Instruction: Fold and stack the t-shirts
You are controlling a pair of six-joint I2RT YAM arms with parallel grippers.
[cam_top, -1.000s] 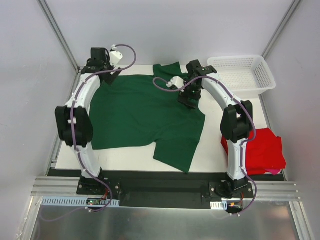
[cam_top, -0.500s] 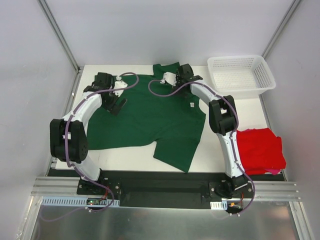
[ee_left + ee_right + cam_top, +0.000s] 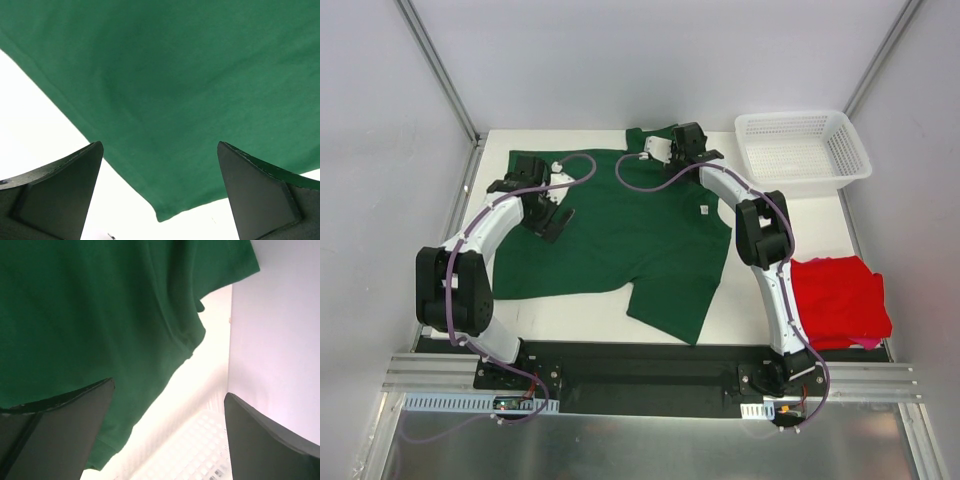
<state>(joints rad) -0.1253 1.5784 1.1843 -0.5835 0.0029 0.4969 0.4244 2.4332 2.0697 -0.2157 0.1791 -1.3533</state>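
Observation:
The dark green t-shirt (image 3: 620, 235) lies spread flat on the white table, one sleeve toward the back wall. The red t-shirt (image 3: 840, 297) lies bunched at the right edge. My left gripper (image 3: 550, 218) hangs open low over the green shirt's left part. In the left wrist view its jaws stand wide over the green cloth (image 3: 165, 90), near a corner of it (image 3: 161, 215), holding nothing. My right gripper (image 3: 687, 140) is open over the back sleeve. In the right wrist view the green cloth (image 3: 80, 315) lies beside and under the wide jaws.
A white mesh basket (image 3: 790, 116) stands at the back right corner, also seen as the basket (image 3: 200, 450) in the right wrist view. Grey walls (image 3: 280, 330) close the back and sides. A black rail (image 3: 640, 365) runs along the near edge.
The left arm swung from the back left corner forward and down over the shirt's left part. The right gripper moved from the shirt's right middle back to the sleeve. Both stayed open.

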